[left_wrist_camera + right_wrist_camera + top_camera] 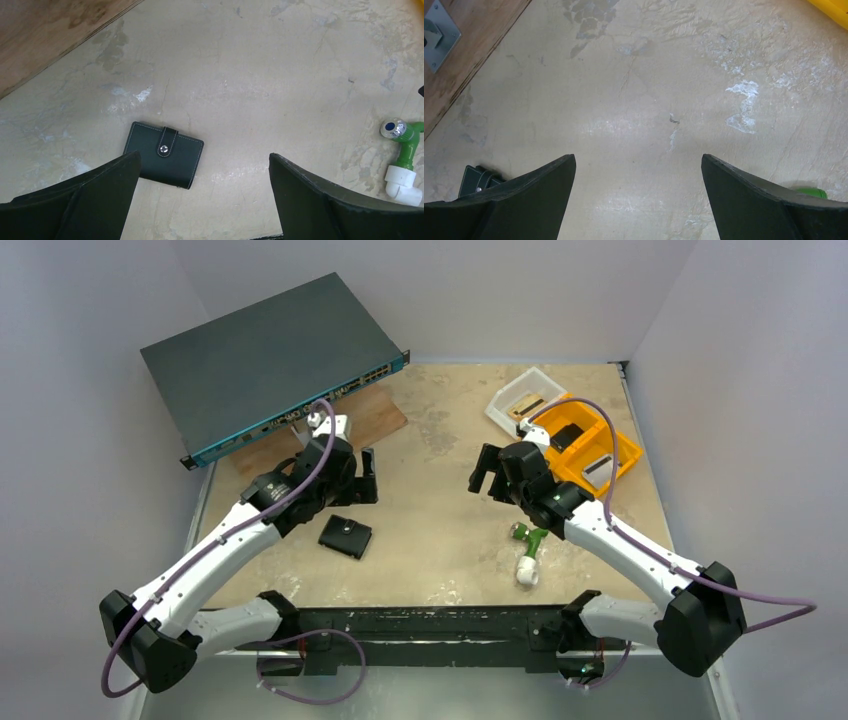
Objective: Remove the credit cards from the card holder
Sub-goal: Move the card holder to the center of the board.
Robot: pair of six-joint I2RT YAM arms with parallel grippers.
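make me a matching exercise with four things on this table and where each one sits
Things:
1. card holder
2. network switch
3. orange tray
4. green fitting

Places:
a. far left corner
b. far right side
c. near edge, right of centre
d. near left, lying closed

Pairs: 1-d, 2-a, 3-b, 4-c

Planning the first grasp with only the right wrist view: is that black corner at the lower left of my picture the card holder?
Observer: Yes. The card holder lies flat on the table, its strap snapped shut.
Operator: Which gripper is nearer it?
Observer: The left gripper, hanging open close by, not touching it.
Operator: And the green bit at my right edge?
Observer: A green fitting with a white elbow, lying loose on the table.
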